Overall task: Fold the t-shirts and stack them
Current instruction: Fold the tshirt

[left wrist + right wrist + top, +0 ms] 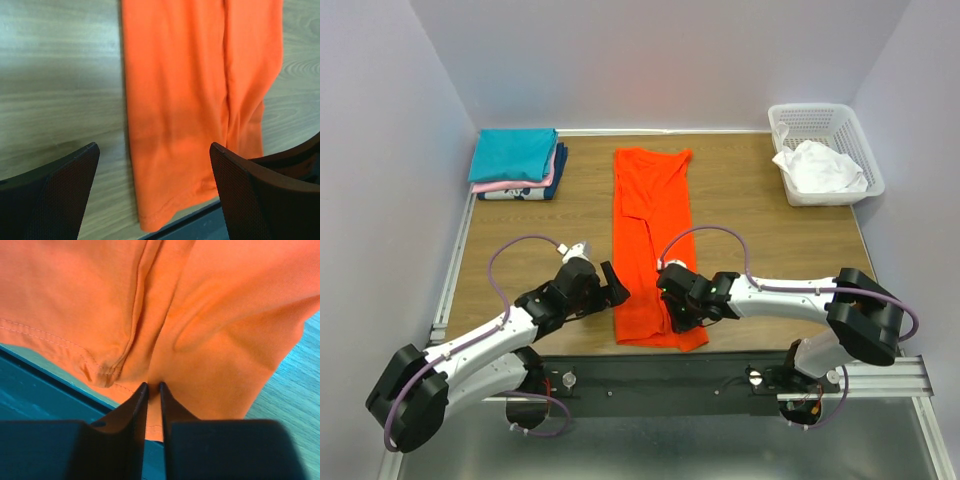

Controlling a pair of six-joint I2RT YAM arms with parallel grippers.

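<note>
Currently: orange t-shirt [652, 230], folded lengthwise, on the worktop [750, 240]; my right end effector [153, 385] clamped on its near hem; my left end effector [616, 284] spread wide, just beside its left edge.

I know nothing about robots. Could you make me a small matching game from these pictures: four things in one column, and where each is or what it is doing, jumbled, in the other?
Things:
1. folded stack
2. white basket
3. left gripper
4. right gripper

Places or states:
A. closed on the near hem of the orange t-shirt
B. far left corner of the table
C. open, at the t-shirt's left edge
D. far right corner, white cloth inside

Pairs: 1-B, 2-D, 3-C, 4-A.
</note>
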